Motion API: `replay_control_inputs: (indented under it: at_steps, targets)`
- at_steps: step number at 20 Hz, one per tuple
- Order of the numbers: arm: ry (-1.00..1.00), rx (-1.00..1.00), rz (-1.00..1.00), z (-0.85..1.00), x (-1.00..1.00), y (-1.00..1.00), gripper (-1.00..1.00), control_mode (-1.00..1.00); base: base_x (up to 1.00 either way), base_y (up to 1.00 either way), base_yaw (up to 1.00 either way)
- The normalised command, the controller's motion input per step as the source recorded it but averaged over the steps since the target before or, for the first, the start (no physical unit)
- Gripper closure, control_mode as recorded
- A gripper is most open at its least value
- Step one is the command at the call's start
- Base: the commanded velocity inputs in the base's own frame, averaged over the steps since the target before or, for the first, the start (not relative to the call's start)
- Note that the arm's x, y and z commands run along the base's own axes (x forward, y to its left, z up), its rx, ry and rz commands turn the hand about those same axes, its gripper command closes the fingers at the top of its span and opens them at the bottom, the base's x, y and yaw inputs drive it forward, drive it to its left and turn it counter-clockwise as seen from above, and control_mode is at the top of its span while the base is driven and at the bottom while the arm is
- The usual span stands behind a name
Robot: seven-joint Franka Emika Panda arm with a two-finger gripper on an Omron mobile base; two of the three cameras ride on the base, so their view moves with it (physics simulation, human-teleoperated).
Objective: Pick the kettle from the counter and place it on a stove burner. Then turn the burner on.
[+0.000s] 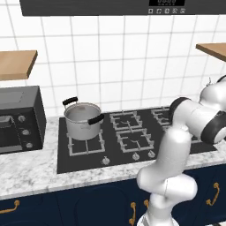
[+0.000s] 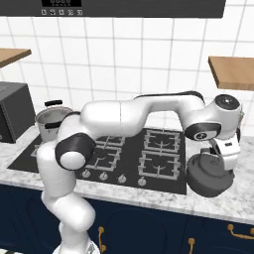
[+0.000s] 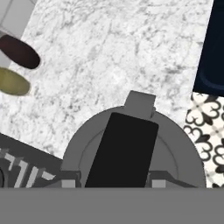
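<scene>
Dark-grey kettle (image 2: 209,174) hangs at the right end of the cooktop (image 2: 149,154), straddling its right edge and the marble counter (image 2: 233,198), apparently lifted clear. Gripper (image 2: 222,161) sits directly over it, pointing down. In the hand view the black handle (image 3: 122,151) runs up between the finger tips, so the claw looks clenched on that handle: a top grip keeps the body level. Spout (image 3: 140,103) points out over marble. Pot (image 1: 82,119) occupies the rear-left burner; the near-right burner (image 2: 158,166) looks the closest free spot.
</scene>
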Motion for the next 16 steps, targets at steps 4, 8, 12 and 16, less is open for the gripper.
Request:
replay_control_inputs:
  at_steps: [4, 8, 12, 16]
  targets:
    - [-0.01, -0.08, -0.01, 0.49, 0.00, 0.95, 1.00, -1.00, 0.00, 0.00, 0.00]
    - [0.00, -0.09, -0.01, 0.43, 0.00, 1.00, 1.00, -1.00, 0.00, 0.00, 0.00]
    - [0.00, -0.06, -0.01, 0.31, 0.00, 1.00, 1.00, -1.00, 0.00, 0.00, 0.00]
    - [0.00, -0.03, -0.01, 0.32, 0.12, 0.90, 1.00, -1.00, 0.00, 0.00, 0.00]
